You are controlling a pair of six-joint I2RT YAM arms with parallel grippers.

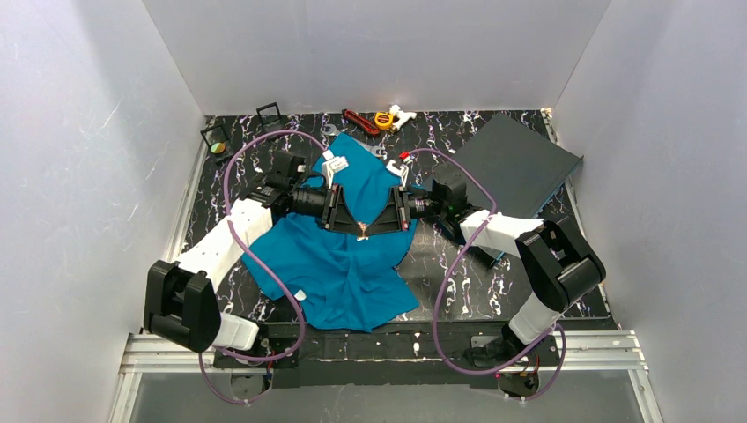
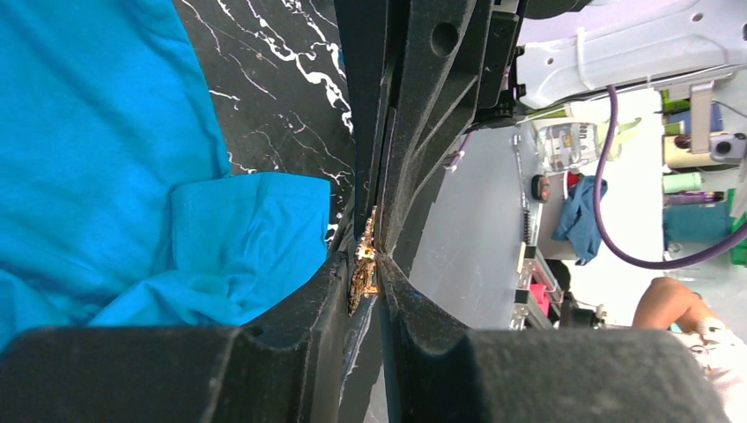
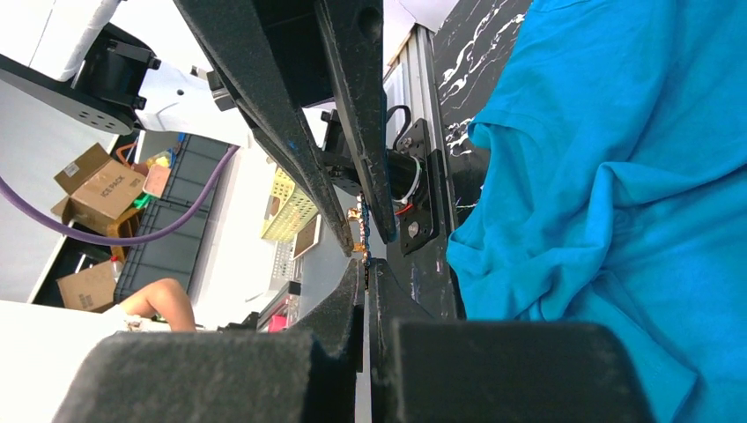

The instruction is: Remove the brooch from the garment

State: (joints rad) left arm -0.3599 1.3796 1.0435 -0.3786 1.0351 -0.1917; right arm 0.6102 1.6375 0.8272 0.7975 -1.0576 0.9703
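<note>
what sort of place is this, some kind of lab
Probably a robotics lab test cell: two arms bolted to a rail at the table edge, white walls boxing it in, and cardboard boxes and crates beyond in the right wrist view.

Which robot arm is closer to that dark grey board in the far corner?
Right. The right arm lies just beside the board, on its near-left side; the left arm is across the teal T-shirt, far to the board's left.
</note>
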